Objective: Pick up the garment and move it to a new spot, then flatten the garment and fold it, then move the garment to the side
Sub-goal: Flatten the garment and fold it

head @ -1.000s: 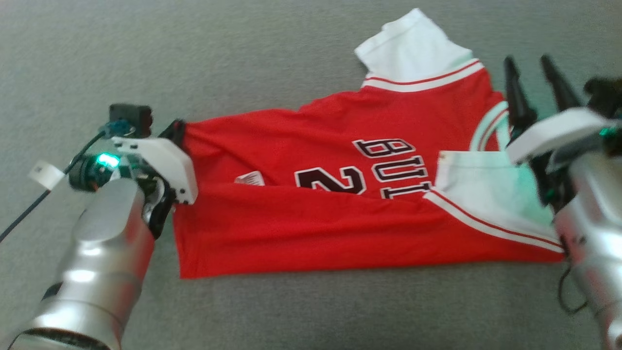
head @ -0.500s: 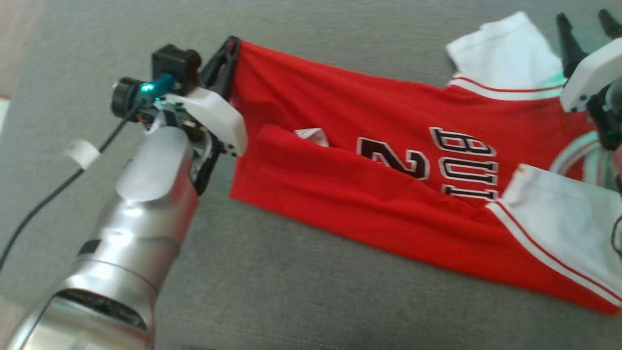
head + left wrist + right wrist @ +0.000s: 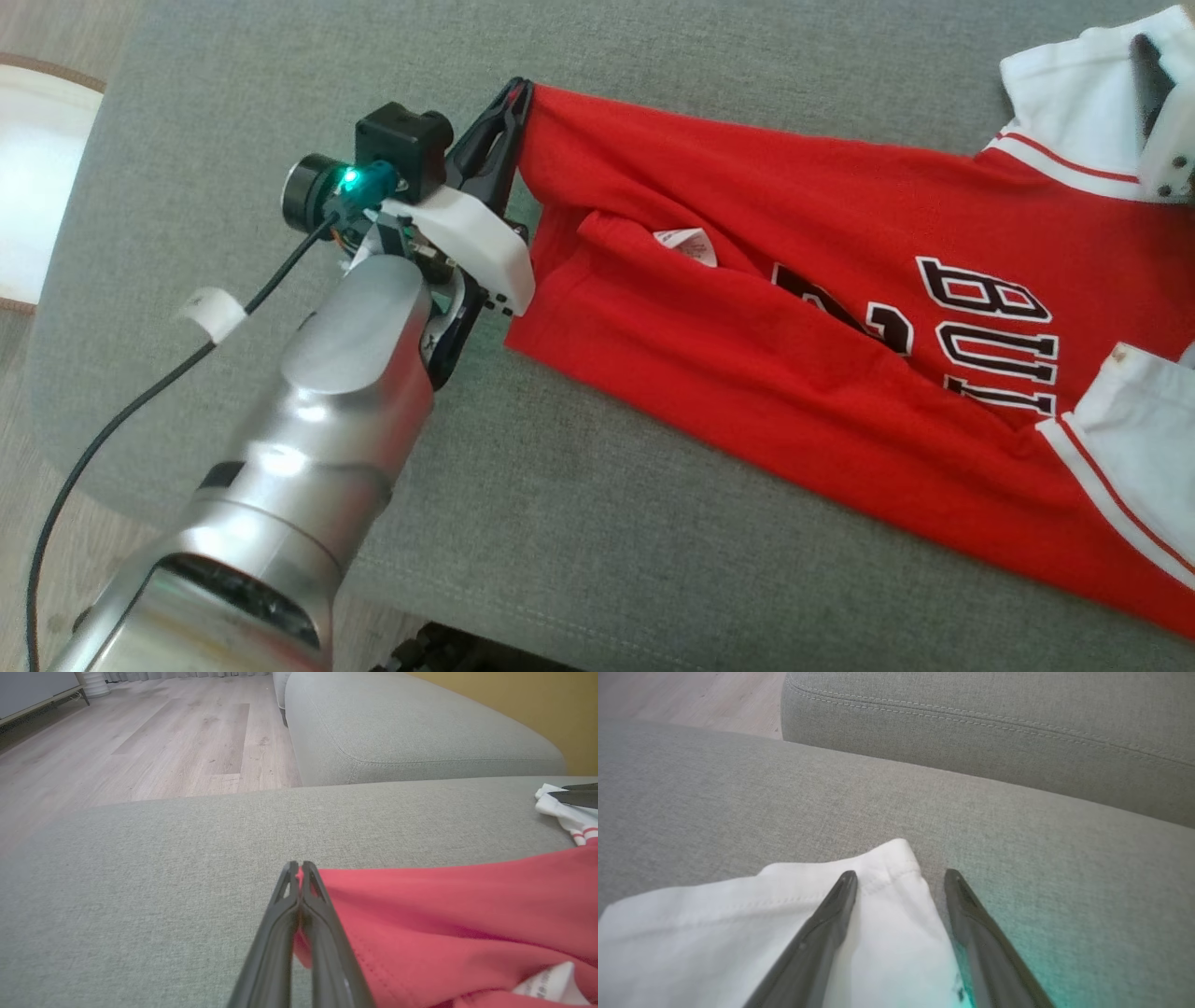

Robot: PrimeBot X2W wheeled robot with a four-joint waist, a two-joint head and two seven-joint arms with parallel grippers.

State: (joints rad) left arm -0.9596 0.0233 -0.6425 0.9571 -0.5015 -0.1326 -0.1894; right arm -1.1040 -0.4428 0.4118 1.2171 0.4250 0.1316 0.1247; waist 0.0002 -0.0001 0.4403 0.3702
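The garment (image 3: 794, 317) is a red jersey with white sleeves and black lettering, spread across the grey cushion (image 3: 579, 523). My left gripper (image 3: 515, 101) is shut on its red hem corner at the far left, and the cloth is drawn taut from there. In the left wrist view the closed left gripper (image 3: 299, 868) pinches the red fabric (image 3: 444, 914). My right gripper (image 3: 901, 876) stands open just above the corner of a white sleeve (image 3: 714, 933), one finger on either side of it. One of its dark fingers (image 3: 1150, 79) shows over the sleeve at the top right.
The cushion's rounded edge (image 3: 84, 308) runs down the left and along the bottom, with wooden floor (image 3: 140, 742) beyond it. A second grey cushion (image 3: 411, 732) lies further back. A black cable (image 3: 140, 411) trails from my left wrist.
The camera has swung left. My left gripper has kept its hold and carried the hem corner up and outward, stretching the red cloth. The right gripper now hangs over the white sleeve.
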